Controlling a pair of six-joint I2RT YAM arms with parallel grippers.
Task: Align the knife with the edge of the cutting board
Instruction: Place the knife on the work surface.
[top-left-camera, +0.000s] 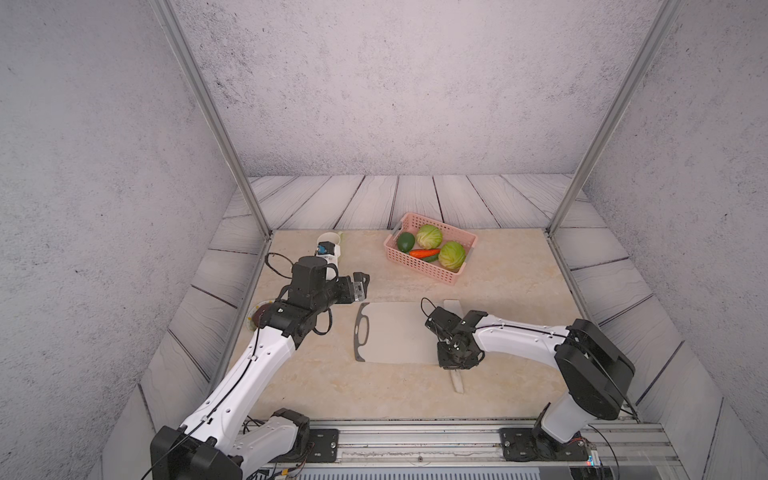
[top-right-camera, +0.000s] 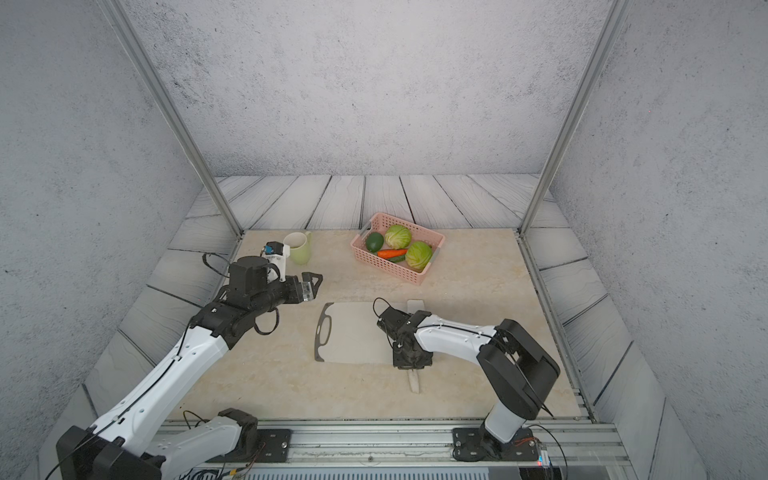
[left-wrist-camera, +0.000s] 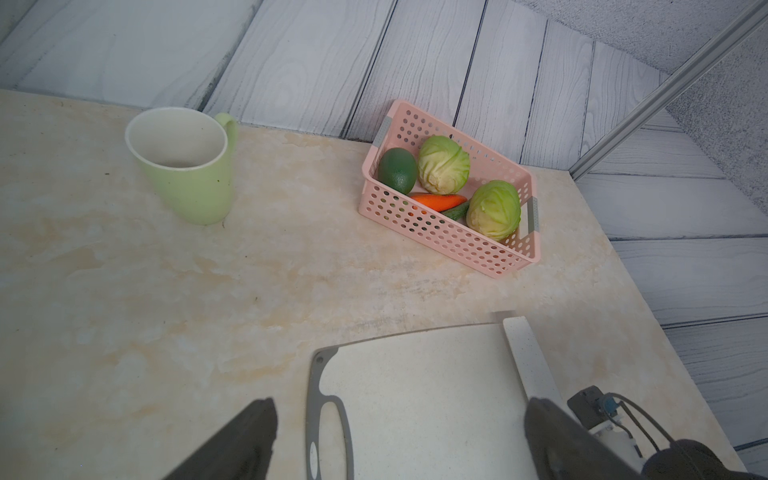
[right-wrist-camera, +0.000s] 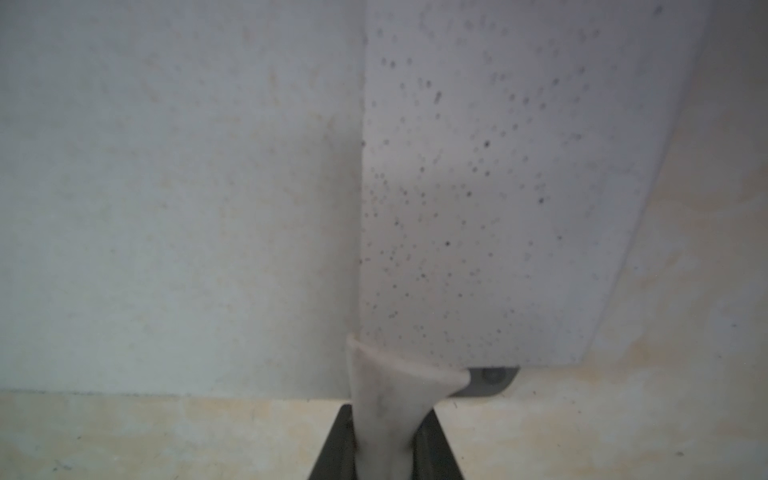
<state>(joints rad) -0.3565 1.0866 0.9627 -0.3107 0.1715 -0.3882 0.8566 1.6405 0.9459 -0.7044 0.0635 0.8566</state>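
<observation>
My left pincer (top-left-camera: 360, 286) hovers wide open just off the board (top-left-camera: 395, 332), keeping out of the way, I'd say. Moving across: the knife (right-wrist-camera: 498, 187) lies flat over the board's right end, blade roughly parallel with that edge, handle poking off the near side. My right pincer (right-wrist-camera: 384, 449) is clamped on that handle, wrist bent low, likely to steer it square.

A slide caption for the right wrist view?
Right gripper shut on the knife handle, blade flat over one end of the board.
</observation>
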